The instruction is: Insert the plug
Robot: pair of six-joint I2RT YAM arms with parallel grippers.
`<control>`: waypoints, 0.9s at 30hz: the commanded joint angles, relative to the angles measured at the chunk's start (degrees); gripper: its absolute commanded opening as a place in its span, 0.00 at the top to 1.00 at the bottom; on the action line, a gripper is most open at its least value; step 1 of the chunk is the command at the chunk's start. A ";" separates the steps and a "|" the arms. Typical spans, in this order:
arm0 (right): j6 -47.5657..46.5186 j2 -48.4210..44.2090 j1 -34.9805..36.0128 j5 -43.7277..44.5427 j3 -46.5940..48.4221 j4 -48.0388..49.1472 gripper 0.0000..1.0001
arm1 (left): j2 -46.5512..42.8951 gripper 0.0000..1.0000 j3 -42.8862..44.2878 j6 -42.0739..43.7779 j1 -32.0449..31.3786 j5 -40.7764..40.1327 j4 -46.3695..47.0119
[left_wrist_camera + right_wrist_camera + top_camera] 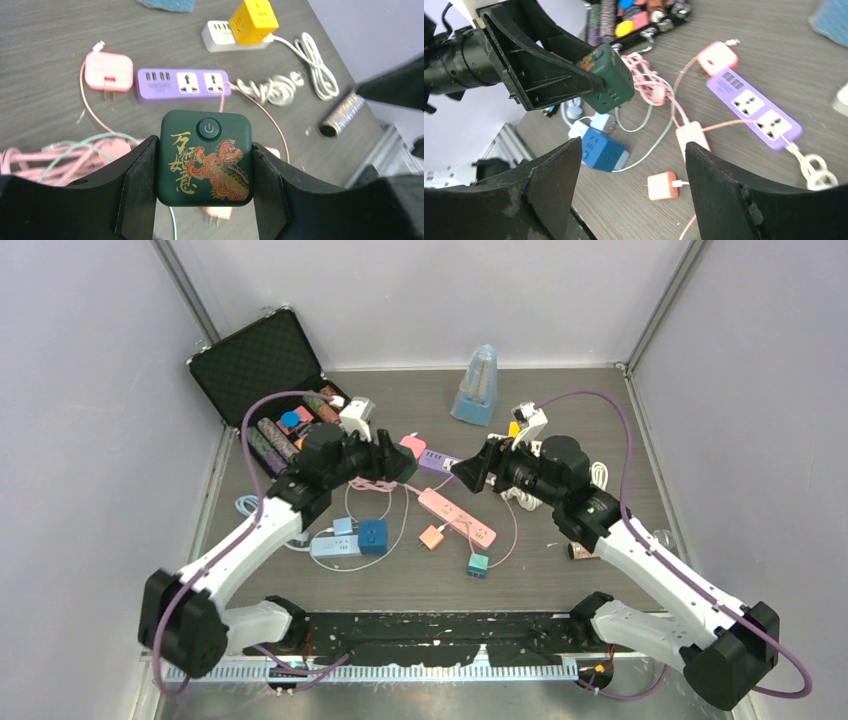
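Note:
The plug is a dark green cube adapter (205, 157) with a gold and red dragon print and a power button. My left gripper (205, 170) is shut on it, one finger on each side, and holds it above the table. In the right wrist view the cube (611, 77) shows sockets on its side. My right gripper (634, 145) stands open and empty, facing the cube from the right with a gap between them (465, 472). Below them lie a pink power strip (457, 517) and a purple power strip (182, 85).
An orange charger (662, 185), a teal charger (477, 564), a blue cube (601, 150) and a pink charger (108, 71) lie among loose cables. A yellow cube on a white strip (253, 20) is at the back right. An open black case (262, 365) and a blue metronome (478, 385) stand behind.

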 commanded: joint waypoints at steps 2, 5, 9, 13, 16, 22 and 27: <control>3.45 2.86 -2.25 11.40 1.49 -6.33 0.26 | 12.86 1.00 6.62 -2.63 -1.16 -10.06 18.84; 3.26 8.63 -3.04 15.49 4.17 -7.65 0.38 | 21.01 1.00 12.06 -2.10 -1.91 -11.00 20.52; 2.44 17.04 -3.75 18.45 8.73 -7.62 0.57 | 29.07 1.00 17.93 -1.59 -3.78 -11.50 20.88; 1.72 26.03 -4.48 20.00 13.75 -7.62 0.61 | 33.83 1.00 20.28 -2.58 -4.95 -12.36 21.63; 1.46 32.83 -5.12 19.02 17.23 -7.30 0.61 | 36.14 1.00 21.12 -2.96 -5.36 -12.35 21.94; -1.33 42.64 -5.85 14.55 23.51 -9.36 0.66 | 39.49 1.00 22.28 -3.73 -5.79 -11.58 20.90; -1.44 42.04 -6.18 10.99 18.41 -9.71 0.71 | 40.18 1.00 20.73 -3.95 -6.28 -10.78 22.05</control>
